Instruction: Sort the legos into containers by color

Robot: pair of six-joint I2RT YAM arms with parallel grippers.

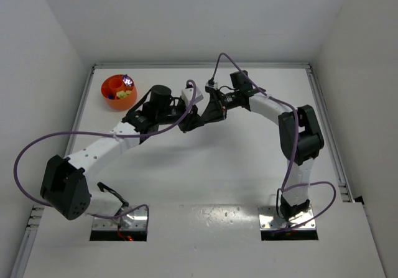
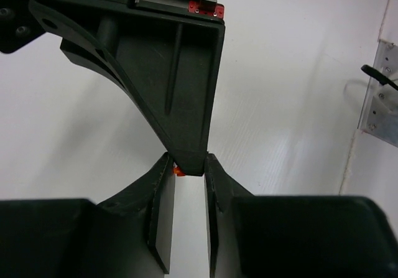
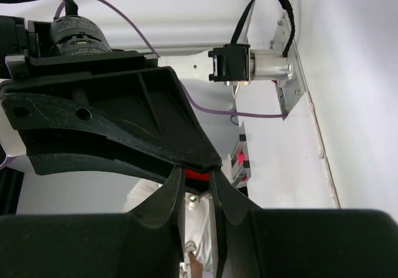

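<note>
My two grippers meet tip to tip above the table's middle, the left gripper (image 1: pixel 190 122) from the left and the right gripper (image 1: pixel 201 117) from the right, turned crosswise to each other. A tiny orange brick (image 3: pixel 198 175) spans the gap between the right gripper's (image 3: pixel 196 170) fingers, under the left gripper's tip. In the left wrist view only a sliver of the brick (image 2: pixel 176 170) shows against one finger of the left gripper (image 2: pixel 188 160); the right gripper's tip hides the rest. The round orange bowl (image 1: pixel 111 101) stands at the far left and holds yellow, blue and purple bricks.
Metal rails (image 1: pixel 326 129) run along the table's left, right and far edges, with white walls beyond. Purple cables (image 1: pixel 37 144) loop beside both arms. Two metal base plates (image 1: pixel 289 219) sit at the near edge.
</note>
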